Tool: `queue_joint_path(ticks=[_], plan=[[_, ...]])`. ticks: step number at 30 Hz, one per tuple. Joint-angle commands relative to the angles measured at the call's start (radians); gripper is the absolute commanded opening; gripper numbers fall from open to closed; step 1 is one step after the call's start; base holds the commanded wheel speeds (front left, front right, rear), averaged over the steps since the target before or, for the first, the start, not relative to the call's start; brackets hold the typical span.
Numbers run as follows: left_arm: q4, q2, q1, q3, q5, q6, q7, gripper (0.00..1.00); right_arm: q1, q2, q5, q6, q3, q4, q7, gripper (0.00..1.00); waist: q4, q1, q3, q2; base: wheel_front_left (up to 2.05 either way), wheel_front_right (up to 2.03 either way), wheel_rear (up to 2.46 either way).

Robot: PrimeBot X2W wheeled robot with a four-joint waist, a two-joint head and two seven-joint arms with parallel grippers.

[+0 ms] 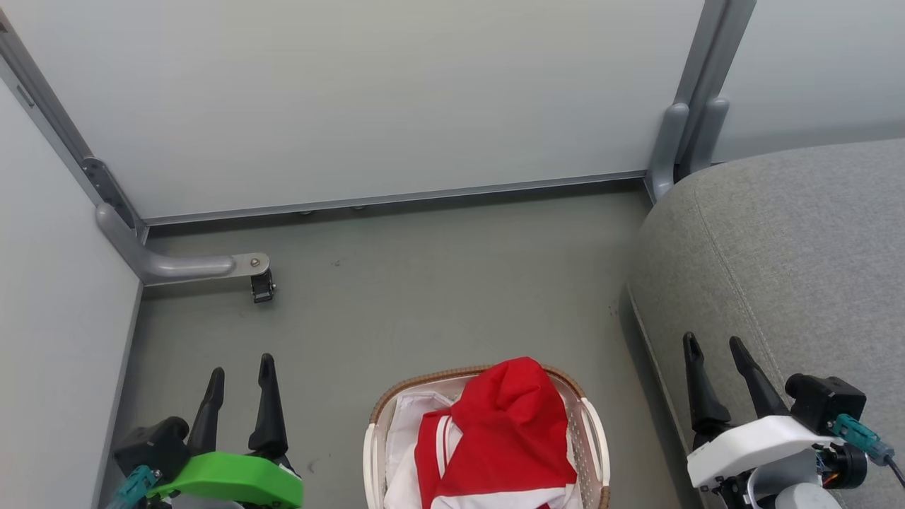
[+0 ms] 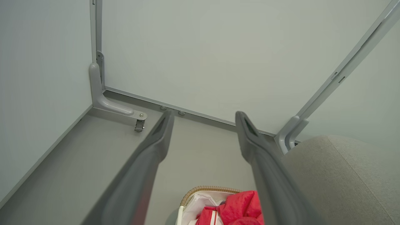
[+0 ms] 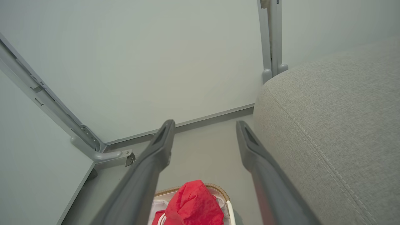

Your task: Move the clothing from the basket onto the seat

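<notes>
Red clothing (image 1: 505, 431) with white stripe trim is heaped in the white perforated basket (image 1: 592, 442), which stands on the floor at the bottom middle of the head view; a white sheet lines its left side. The clothing (image 2: 242, 206) (image 3: 192, 204) also pokes up between the fingers in both wrist views. The grey seat (image 1: 799, 261) fills the right side. My left gripper (image 1: 240, 371) is open at the lower left, left of the basket, holding nothing. Over the seat's front edge, right of the basket, my right gripper (image 1: 715, 345) is open and empty.
Pale partition panels close off the back and left. A grey metal foot with a small caster (image 1: 261, 286) juts onto the floor at the left; another panel post (image 1: 682, 141) stands at the seat's back corner. Bare grey floor (image 1: 438, 283) lies beyond the basket.
</notes>
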Motion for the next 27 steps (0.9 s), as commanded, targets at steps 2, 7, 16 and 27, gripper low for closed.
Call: queue_joint_path(ticks=[2,7,16,27], plan=[[0.002,0.008,0.008,-0.004,0.032,0.004,-0.012,1.0,-0.009,-0.006,-0.031,0.0,0.002,-0.001,-0.012,1.0,0.003,0.0,0.001,0.0028,0.0,0.0,0.0],[0.012,0.008,0.006,-0.013,0.064,0.005,-0.022,1.0,-0.016,-0.007,-0.072,0.0,0.005,0.005,-0.023,1.0,0.007,0.0,0.003,0.0029,0.0,0.0,0.0],[0.024,0.009,0.004,-0.025,0.121,0.008,-0.04,1.0,-0.026,-0.008,-0.138,0.0,0.008,0.021,-0.041,1.0,0.013,0.0,0.008,0.0032,0.0,0.0,0.0],[0.038,0.009,-0.002,-0.042,0.195,0.01,-0.06,1.0,-0.037,-0.009,-0.213,0.0,0.011,0.035,-0.061,1.0,0.021,0.0,0.012,0.0035,0.0,0.0,0.0]])
